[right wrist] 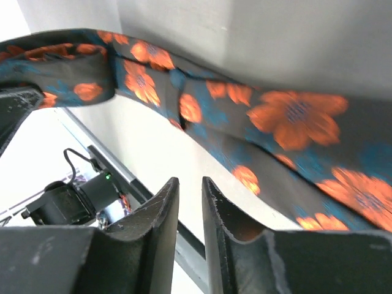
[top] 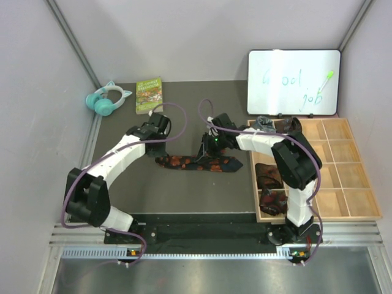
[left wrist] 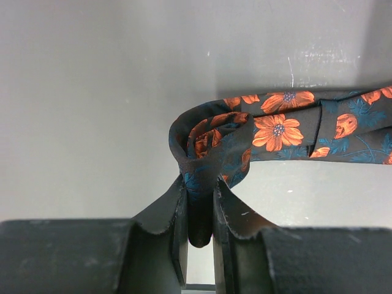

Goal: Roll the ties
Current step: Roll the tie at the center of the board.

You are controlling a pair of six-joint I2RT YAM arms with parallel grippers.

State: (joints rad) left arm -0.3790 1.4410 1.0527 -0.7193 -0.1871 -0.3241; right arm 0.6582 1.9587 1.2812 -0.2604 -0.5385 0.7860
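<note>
Where the flowered tie [top: 199,163] lies: flat across the dark counter [top: 184,190], mid-scene, between the two arms; black cloth with orange blooms and teal leaves.
Tie's left end: folded back on itself into a loose loop, seen close in the left wrist view.
Left end effector [left wrist: 199,184]: clenched on that looped end, with the cloth pinched between both fingers.
Right end effector [right wrist: 190,184]: fingers almost together with a thin slit between them, grasping nothing; the tie's strip runs past just beyond the tips.
Rolled ties [top: 268,174]: two dark rolls in the left-hand column of the wooden tray [top: 349,177], one behind the other.
Greyish roll [top: 264,122]: at the tray's far left corner, partly hidden by the right arm.
Tray: on the counter's right side, divided into square compartments.
Far edge: whiteboard [top: 294,82] with green writing, green book [top: 148,95], teal cat-ear headphones [top: 107,99].
</note>
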